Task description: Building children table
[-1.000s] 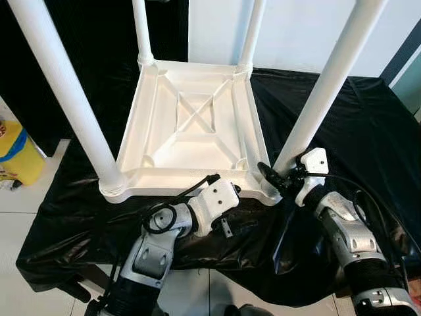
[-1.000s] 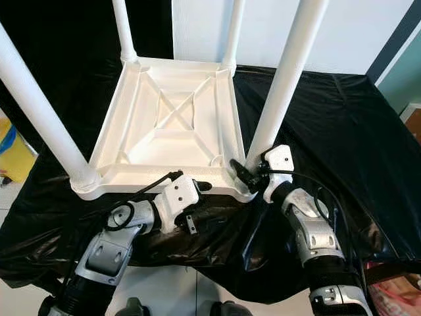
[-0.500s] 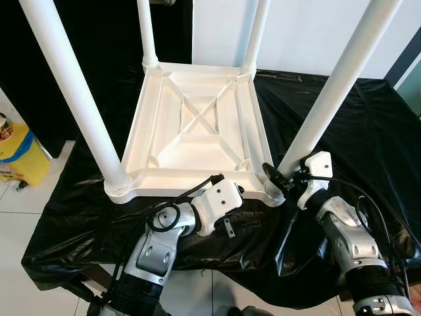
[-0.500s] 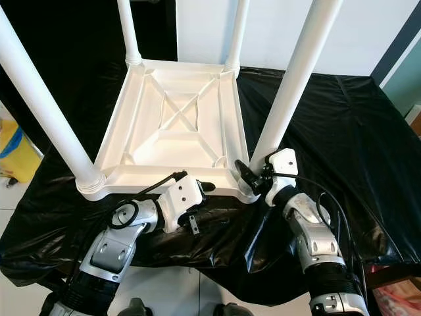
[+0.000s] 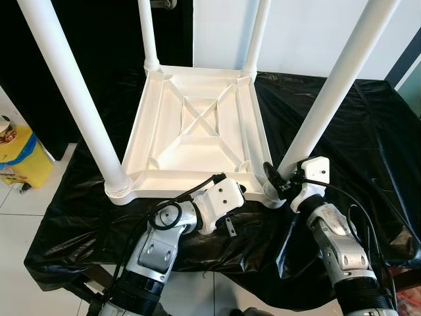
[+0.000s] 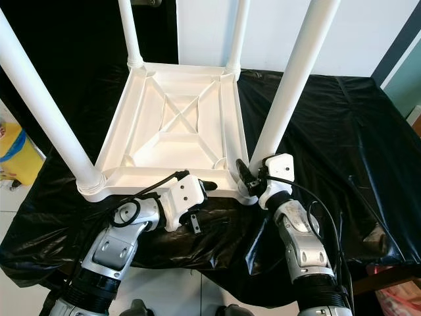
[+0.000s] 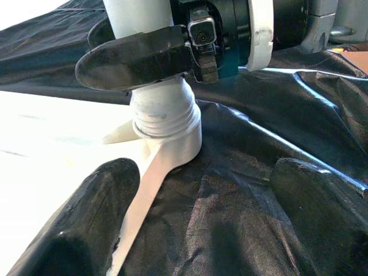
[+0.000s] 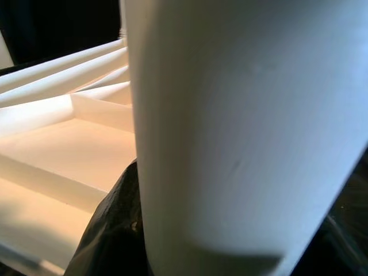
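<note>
Right now the white plastic children's table (image 5: pixel 197 125) lies upside down on a black cloth (image 5: pixel 368 125) that covers a work surface, its ribbed underside facing up and all four white legs pointing at the ceiling. The right gripper (image 5: pixel 275 182) is at the corner nearest the robot on its right side, its black fingers clamped around the base of the near right leg (image 5: pixel 332 85), just above the threaded collar where the leg meets the tabletop corner; in the right wrist view that leg (image 8: pixel 241 132) sits pressed close against one dark finger. The left gripper (image 5: pixel 238 191) rests low at the table's near edge, just beside that same corner, and in the left wrist view its two black fingers (image 7: pixel 86 230) stand apart, one against the white rim and the other over the cloth, with nothing between them. The near left leg (image 5: pixel 72 99) rises from the opposite front corner, well apart from both grippers. On the tiled floor off to the robot's left stands a yellow bin (image 5: pixel 20 158).
</note>
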You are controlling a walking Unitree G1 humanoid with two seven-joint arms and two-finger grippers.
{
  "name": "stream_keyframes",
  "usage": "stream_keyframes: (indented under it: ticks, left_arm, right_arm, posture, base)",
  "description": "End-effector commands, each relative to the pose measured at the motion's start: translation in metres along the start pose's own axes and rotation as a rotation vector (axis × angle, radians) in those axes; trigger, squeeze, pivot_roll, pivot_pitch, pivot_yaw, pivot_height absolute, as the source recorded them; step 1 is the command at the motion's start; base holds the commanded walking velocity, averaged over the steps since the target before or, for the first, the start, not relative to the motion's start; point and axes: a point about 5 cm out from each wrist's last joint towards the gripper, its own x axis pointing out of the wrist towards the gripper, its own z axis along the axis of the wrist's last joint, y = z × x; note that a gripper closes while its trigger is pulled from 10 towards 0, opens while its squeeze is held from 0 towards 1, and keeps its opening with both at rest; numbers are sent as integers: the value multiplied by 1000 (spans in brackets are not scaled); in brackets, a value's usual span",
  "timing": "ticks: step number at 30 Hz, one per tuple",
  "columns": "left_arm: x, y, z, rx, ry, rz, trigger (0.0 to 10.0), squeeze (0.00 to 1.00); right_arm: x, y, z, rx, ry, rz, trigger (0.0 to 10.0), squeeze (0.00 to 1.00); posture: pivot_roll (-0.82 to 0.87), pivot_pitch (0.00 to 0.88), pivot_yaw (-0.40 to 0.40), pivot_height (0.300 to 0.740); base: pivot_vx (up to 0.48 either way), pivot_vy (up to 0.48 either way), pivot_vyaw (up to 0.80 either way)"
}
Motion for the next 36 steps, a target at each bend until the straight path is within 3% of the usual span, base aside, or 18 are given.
stream_keyframes:
  ticks: [1,9,15,21,22,23,24,25,26,31,36]
  left_arm:
    - [0,9,-1,10,4,142,10000,0]
    - [-2,11,-2,14,9,149,10000,0]
    - [-2,12,-2,16,9,152,10000,0]
    - [-3,13,-2,18,10,151,10000,0]
    - [-3,14,-2,18,10,151,10000,0]
    - [-3,14,-2,18,10,151,10000,0]
    - [-3,14,-2,19,11,151,10000,0]
    - [-3,14,-2,19,11,151,10000,0]
    - [-3,14,-2,19,11,152,10000,0]
    - [-4,14,-2,18,12,152,10000,0]
    - [-4,15,-2,16,13,154,10000,0]
  right_arm:
    - [-7,3,-10,12,49,-71,10000,0]
    - [-11,15,-14,35,72,-259,10000,0]
    - [-11,30,-13,31,67,-238,10000,0]
    - [-10,31,-10,21,58,-241,10000,0]
    - [-10,31,-9,20,52,-243,10000,157]
    - [-10,31,-9,20,52,-243,10000,157]
    - [-10,31,-8,23,46,-237,10000,902]
    - [-10,31,-8,23,46,-237,10000,902]
    - [-10,31,-6,21,38,-228,10000,1000]
    - [-10,30,-4,20,27,-213,10000,1000]
    - [-14,19,0,10,-2,-139,10000,1000]
  posture:
    - [37,20,-83,740]
    - [39,22,-86,740]
    - [40,26,-83,740]
    - [38,33,-80,740]
    - [39,34,-79,740]
    - [39,34,-79,740]
    - [39,37,-79,740]
    - [39,37,-79,740]
    - [38,39,-79,740]
    - [37,43,-78,740]
    - [35,49,-73,740]
  base:
    - [0,0,0]
    - [0,0,0]
    - [0,0,0]
    - [0,0,0]
    - [0,0,0]
    - [0,0,0]
    - [0,0,0]
    - [0,0,0]
    - [0,0,0]
    - [0,0,0]
    - [0,0,0]
